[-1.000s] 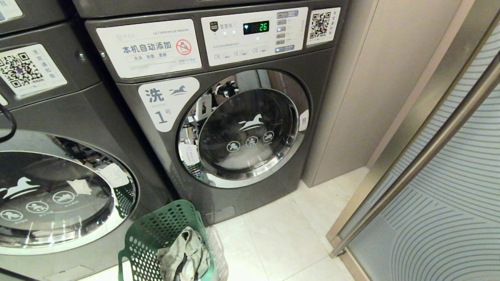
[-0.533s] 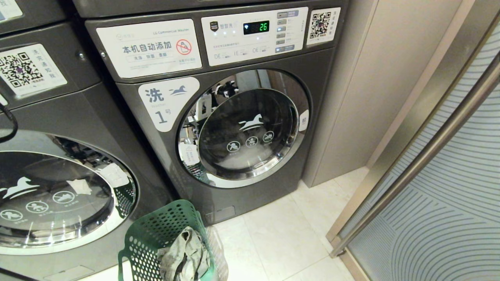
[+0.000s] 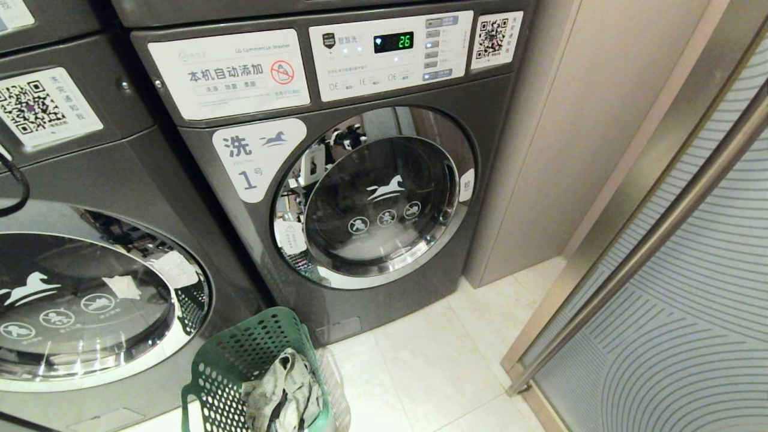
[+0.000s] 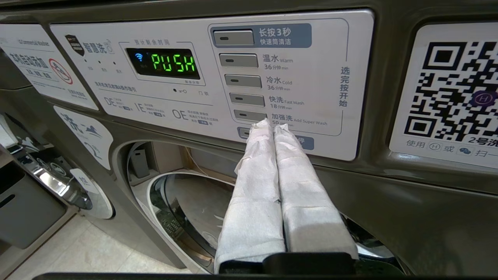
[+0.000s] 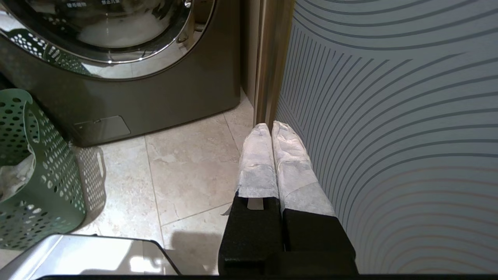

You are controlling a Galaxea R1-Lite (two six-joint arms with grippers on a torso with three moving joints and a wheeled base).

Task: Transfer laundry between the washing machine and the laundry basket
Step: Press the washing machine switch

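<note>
While laundry (image 3: 282, 390) is lying in the laundry basket (image 3: 240, 354), left gripper (image 4: 271, 126), jaws clenched empty, is touching the washing machine (image 4: 389, 202) button panel (image 4: 284, 77); right gripper (image 5: 271, 128) is hanging clenched.

Perforated plastic laundry basket (image 3: 240, 360); soft cloth laundry (image 3: 282, 390).

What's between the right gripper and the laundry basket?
Right wrist view: only bare floor tiles lie between the shut right gripper and the laundry basket, plus the basket's shadow.
</note>
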